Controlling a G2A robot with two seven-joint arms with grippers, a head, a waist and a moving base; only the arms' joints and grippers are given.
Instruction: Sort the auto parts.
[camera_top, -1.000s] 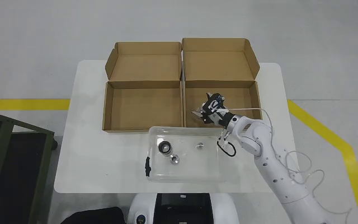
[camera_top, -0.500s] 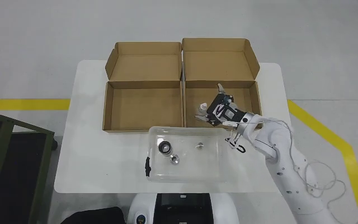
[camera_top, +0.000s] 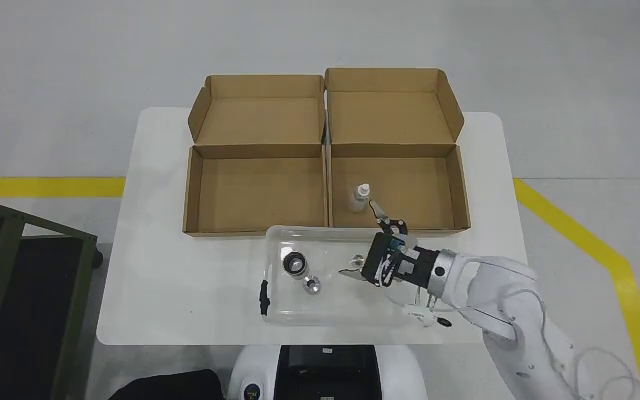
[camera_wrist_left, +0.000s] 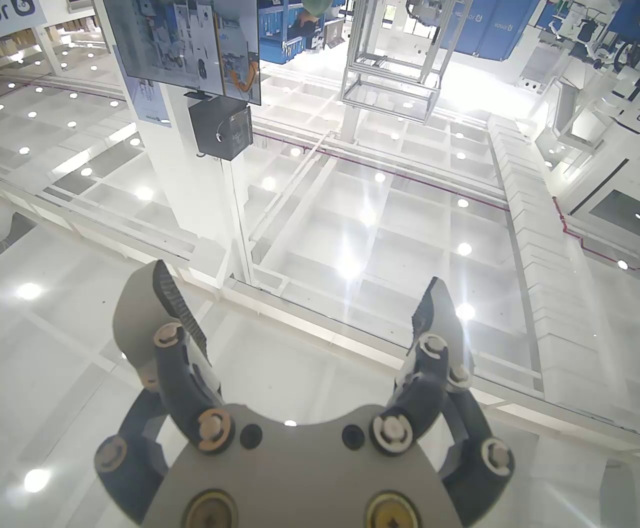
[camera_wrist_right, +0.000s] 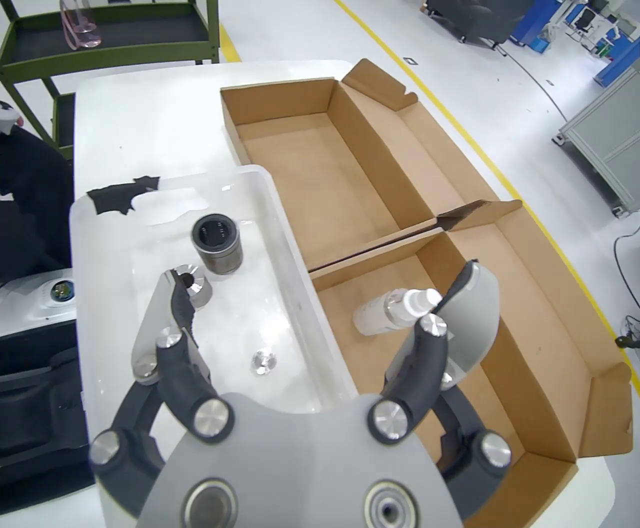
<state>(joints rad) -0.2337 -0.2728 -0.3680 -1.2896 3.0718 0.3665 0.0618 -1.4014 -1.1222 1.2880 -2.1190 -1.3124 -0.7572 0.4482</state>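
**Disc (camera_wrist_right: 264, 361) nearest the wide right gripper (camera_wrist_right: 322, 275)**

The gripper hangs empty over the bin (camera_top: 330, 229) at its box-side wall, jaws spread. The disc lies flat in the bin, just ahead of it. A bearing (camera_wrist_right: 218, 245) stands upright farther in, with a metal stub (camera_wrist_right: 197, 287) beside it. A bottle (camera_wrist_right: 385, 315) lies in the box (camera_wrist_right: 525, 320) behind the bin. The disc looks the easiest next pick.

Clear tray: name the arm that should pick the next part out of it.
Right. The right gripper, open, hangs over the clear tray, near its metal disc. The left gripper, also open, faces the ceiling.
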